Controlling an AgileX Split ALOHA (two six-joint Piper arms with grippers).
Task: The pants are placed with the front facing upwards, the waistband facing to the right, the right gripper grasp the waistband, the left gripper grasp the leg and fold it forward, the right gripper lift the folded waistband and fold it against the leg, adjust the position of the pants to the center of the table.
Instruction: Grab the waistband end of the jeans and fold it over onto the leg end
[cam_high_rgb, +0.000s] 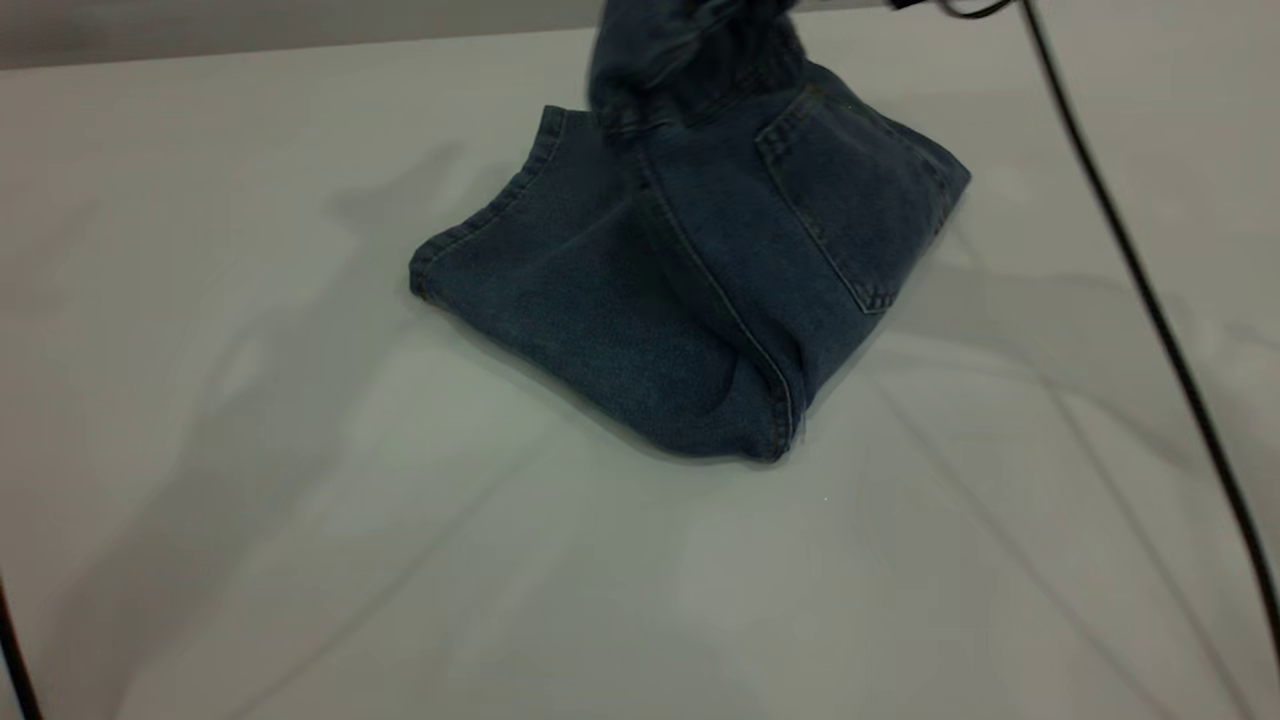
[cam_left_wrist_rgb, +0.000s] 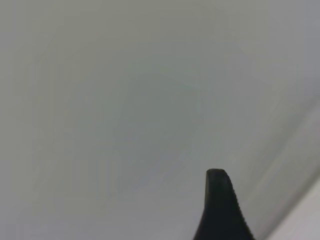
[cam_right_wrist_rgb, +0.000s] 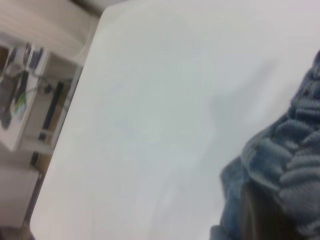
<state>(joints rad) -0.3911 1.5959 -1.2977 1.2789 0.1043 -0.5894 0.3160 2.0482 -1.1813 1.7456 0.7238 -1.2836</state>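
The pants (cam_high_rgb: 690, 290) lie folded on the far half of the table (cam_high_rgb: 300, 520), a little right of its middle, with the back patch pocket (cam_high_rgb: 850, 200) facing up and a stitched leg hem (cam_high_rgb: 490, 215) pointing left. The waistband (cam_high_rgb: 700, 50) is raised off the rest of the denim and runs up out of the top of the exterior view, so whatever holds it is hidden there. From the right wrist view the ruched band (cam_right_wrist_rgb: 290, 165) fills one corner, bunched tight right against the camera high above the white surface; of the right gripper only a blurred dark fingertip is visible, and I cannot tell how its fingers stand. Only one black fingertip (cam_left_wrist_rgb: 220, 200) of the left gripper shows in the left wrist view, hanging over bare tabletop away from the cloth; whether that claw is apart or together I cannot tell. A black cable (cam_high_rgb: 1150, 300) trails across the right side.
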